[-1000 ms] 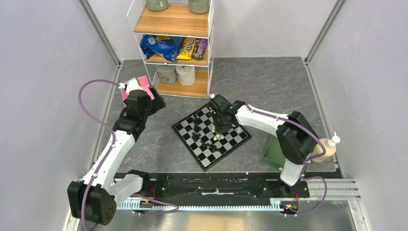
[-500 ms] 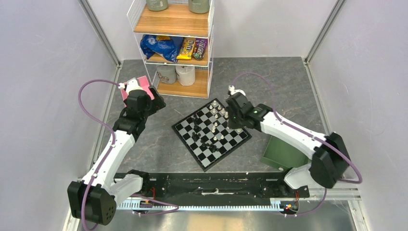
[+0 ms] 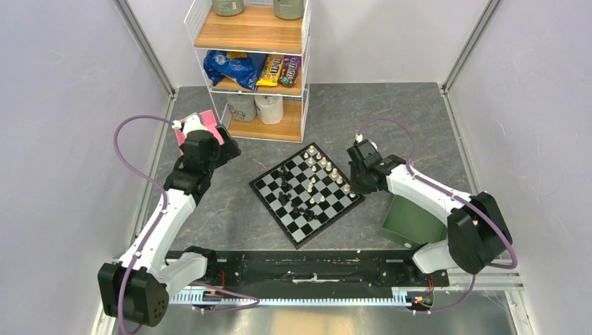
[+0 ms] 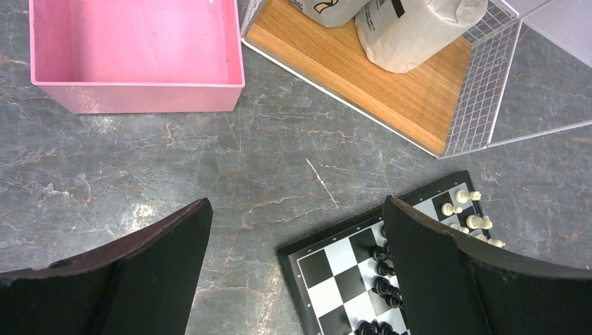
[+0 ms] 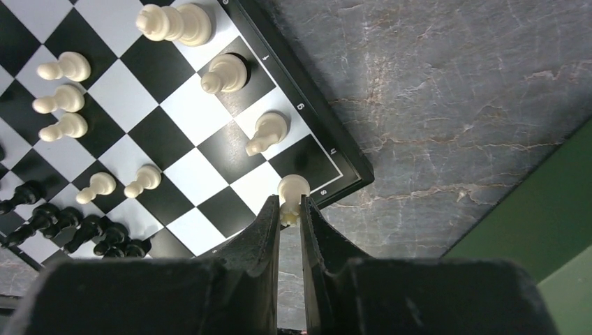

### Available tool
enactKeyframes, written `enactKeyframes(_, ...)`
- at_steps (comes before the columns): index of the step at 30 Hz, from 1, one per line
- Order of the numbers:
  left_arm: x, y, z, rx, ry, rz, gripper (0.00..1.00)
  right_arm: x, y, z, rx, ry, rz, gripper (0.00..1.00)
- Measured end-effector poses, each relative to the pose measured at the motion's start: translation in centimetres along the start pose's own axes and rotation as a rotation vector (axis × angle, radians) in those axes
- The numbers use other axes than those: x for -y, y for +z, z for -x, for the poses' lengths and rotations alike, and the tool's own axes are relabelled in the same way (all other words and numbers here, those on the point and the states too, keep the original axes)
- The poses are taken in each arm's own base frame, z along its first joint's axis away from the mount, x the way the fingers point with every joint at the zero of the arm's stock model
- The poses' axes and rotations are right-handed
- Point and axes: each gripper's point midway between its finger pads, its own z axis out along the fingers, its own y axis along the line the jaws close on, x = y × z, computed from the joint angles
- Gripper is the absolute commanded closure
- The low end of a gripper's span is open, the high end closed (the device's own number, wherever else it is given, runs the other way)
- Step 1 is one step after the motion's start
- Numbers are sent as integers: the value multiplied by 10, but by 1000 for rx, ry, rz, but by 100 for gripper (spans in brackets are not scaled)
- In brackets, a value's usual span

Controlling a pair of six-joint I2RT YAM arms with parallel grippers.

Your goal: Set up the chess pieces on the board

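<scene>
The board (image 3: 276, 218) lies as a diamond in the middle of the table. Cream chess pieces (image 3: 328, 167) stand along its upper right edge and black ones (image 3: 286, 187) cluster toward the middle. My right gripper (image 5: 290, 209) is shut on a cream piece (image 5: 293, 190), held over the board's right corner square by the rim (image 5: 317, 132). From above, the right gripper (image 3: 354, 187) hangs at that corner. Other cream pieces (image 5: 227, 73) and black pieces (image 5: 70, 227) stand nearby. My left gripper (image 4: 297, 202) hovers open above bare table left of the board (image 4: 293, 279).
A pink box (image 4: 136, 52) sits at the back left next to the wire shelf (image 3: 255, 70), whose bottom board carries paper rolls (image 4: 412, 31). A green tray (image 3: 412, 223) lies to the right of the board, under the right arm.
The right arm has swung from over the board's middle to its right corner, with the cream piece in its fingers. The left arm has stayed put.
</scene>
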Motion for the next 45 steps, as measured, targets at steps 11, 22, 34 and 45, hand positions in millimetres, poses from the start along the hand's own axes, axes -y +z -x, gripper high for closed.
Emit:
enactKeyframes(11, 0, -2, 2, 7, -2, -4, 1, 4, 18, -4, -19, -2, -31, 77)
enactKeyframes(22, 0, -2, 2, 7, -2, -4, 1, 7, 19, -3, -6, -1, -46, 68)
enactKeyframes(34, 0, -2, 1, 6, -2, -4, 1, -9, -31, 30, 113, -33, 57, 52)
enactKeyframes(45, 3, -1, -1, -4, -2, -17, 1, -88, -20, -12, -15, -201, 222, 52)
